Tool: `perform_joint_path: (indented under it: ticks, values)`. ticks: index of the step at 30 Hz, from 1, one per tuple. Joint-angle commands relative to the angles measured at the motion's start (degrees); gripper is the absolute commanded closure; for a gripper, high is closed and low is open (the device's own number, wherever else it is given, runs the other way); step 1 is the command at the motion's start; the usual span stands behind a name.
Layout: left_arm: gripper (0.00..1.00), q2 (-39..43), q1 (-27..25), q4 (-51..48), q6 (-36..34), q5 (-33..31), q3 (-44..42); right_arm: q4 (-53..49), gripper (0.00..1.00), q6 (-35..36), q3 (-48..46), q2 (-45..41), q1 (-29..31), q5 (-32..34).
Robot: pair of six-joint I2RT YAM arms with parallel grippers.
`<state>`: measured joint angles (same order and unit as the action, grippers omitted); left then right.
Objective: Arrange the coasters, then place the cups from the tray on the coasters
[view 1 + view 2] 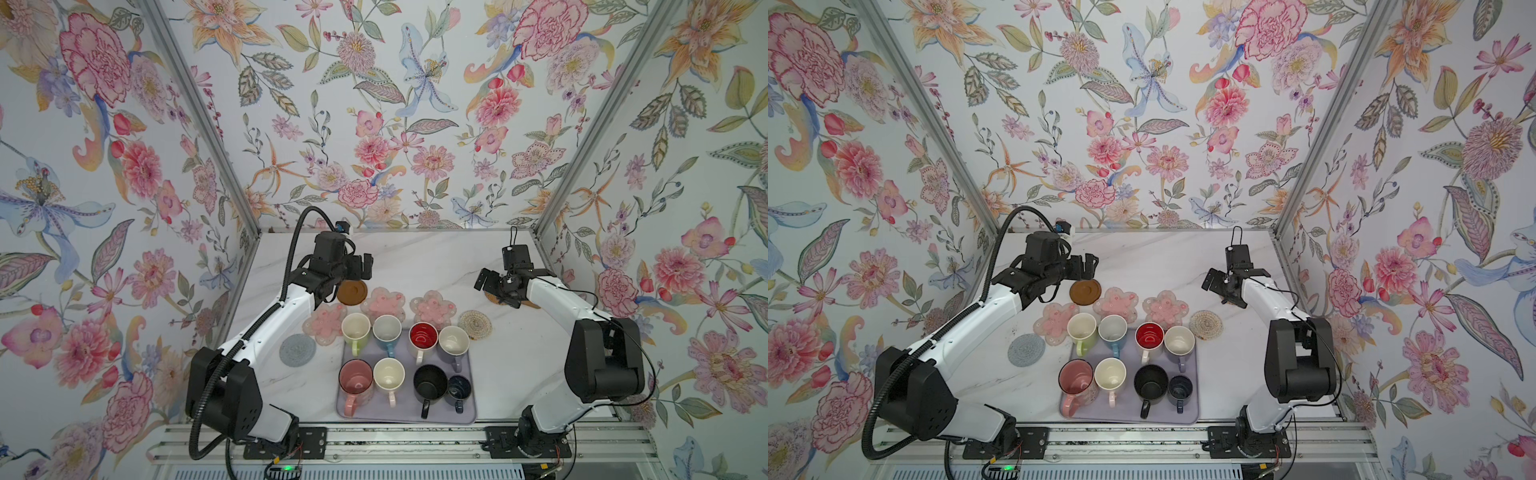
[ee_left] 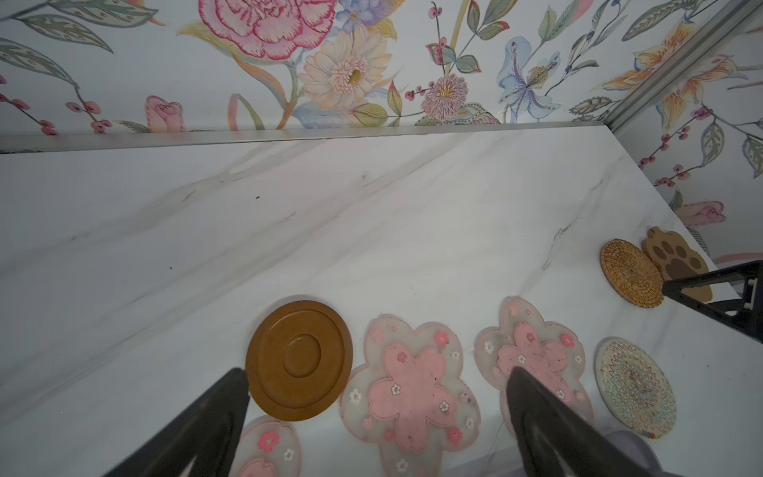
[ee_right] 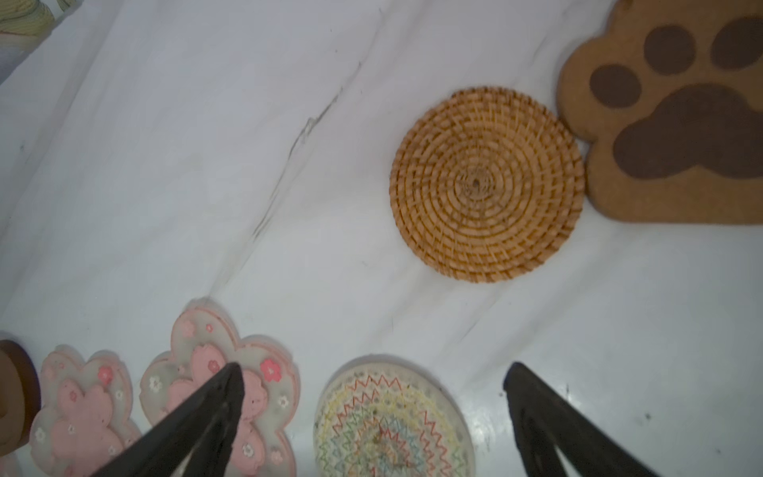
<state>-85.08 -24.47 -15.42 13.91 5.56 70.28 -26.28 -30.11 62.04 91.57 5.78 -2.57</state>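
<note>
Your left gripper hangs spread wide and empty over the far-left end of the coaster row, above the brown disc and the middle pink flower. Your right gripper, just as wide and just as empty, hovers at the far-right end near the rattan round and the brown paw. The eight coasters lie in a loose arc on the marble table beyond the tray, running from the grey round past the left pink flower and the right pink flower to the pale woven round. They crowd one another: the disc meets or nearly meets the middle flower's edge, the rattan round sits against the paw, and the lime-green cup hides part of the left flower in both top views. All eight cups stand upright on the tray in two rows. The back row holds lime-green, the blue cup, the red-lined white cup and the lavender cup. In front are the pink cup, the cream cup, the black cup and the navy cup. No cup sits on a coaster, so the work looks to be at the arranging step. The open jaws suit a first pick to space the mats, giving each cup a clear landing. Flat mats offer little edge to pinch.
</note>
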Motion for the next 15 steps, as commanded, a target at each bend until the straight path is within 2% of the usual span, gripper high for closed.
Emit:
perform_joint_path:
  ticks: [1, 6, 15]
  values:
    - [0.01, -1.9, -2.4, -0.6, 2.9, -1.4, 2.3, 0.9, 0.01, -4.9, -5.9, -4.0, 1.4, -2.9]
    - [0.01, -4.0, -7.2, 0.3, 4.5, -3.7, 3.8, 3.9, 0.01, -8.9, -12.8, -8.2, 3.6, -4.0]
    - [0.01, -5.2, -12.2, 4.2, 6.6, -5.1, 0.8, 6.8, 0.01, -11.2, -15.4, -8.4, 6.0, -4.6]
